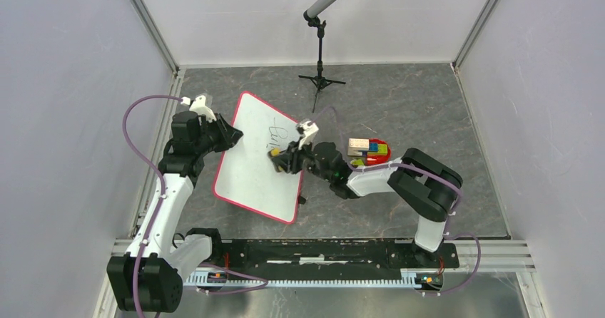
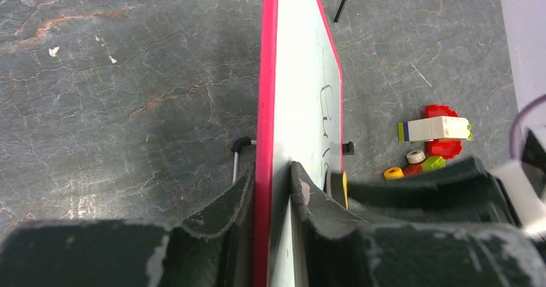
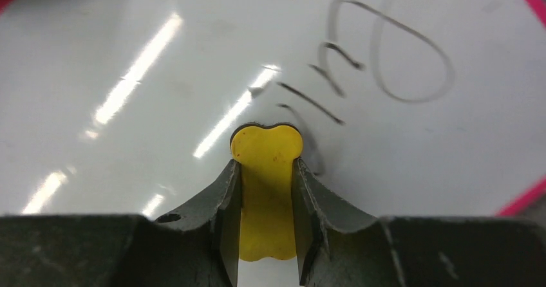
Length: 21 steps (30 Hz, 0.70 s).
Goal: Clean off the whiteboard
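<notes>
The whiteboard (image 1: 253, 157) is a white board with a red-pink frame, lifted at an angle off the floor. Black handwriting (image 3: 380, 68) marks its right part. My left gripper (image 2: 270, 184) is shut on the whiteboard's left edge (image 2: 265, 126), one finger on each face. My right gripper (image 3: 267, 171) is shut on a yellow eraser (image 3: 267, 171), which presses on the board at the lower end of the writing. From above, the right gripper (image 1: 280, 160) sits on the board's right half and the left gripper (image 1: 230, 135) at its left rim.
A red dish with coloured blocks (image 1: 371, 150) lies right of the board. A microphone stand (image 1: 321, 75) rises at the back. Walls enclose the grey floor (image 1: 399, 97) on three sides.
</notes>
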Each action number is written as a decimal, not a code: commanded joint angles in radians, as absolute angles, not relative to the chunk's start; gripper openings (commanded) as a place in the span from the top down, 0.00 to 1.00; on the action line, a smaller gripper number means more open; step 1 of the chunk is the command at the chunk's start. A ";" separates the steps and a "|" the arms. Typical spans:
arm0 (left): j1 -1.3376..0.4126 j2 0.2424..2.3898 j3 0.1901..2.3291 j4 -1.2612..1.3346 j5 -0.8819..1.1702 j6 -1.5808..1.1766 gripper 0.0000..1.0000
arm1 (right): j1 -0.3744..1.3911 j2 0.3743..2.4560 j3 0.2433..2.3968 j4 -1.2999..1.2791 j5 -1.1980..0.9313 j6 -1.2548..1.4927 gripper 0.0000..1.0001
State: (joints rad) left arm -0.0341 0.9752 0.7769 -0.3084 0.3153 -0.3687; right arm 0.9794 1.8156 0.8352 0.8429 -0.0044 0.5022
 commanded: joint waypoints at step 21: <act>-0.053 0.977 0.778 -0.379 0.356 -0.394 0.98 | 1.007 1.889 1.127 0.629 -0.080 0.523 0.81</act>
State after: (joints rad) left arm -0.0345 0.9745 0.7788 -0.3077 0.3195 -0.3786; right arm 1.0557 1.8309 1.0946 0.6495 -0.0174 0.4618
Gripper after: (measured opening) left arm 0.275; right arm 0.347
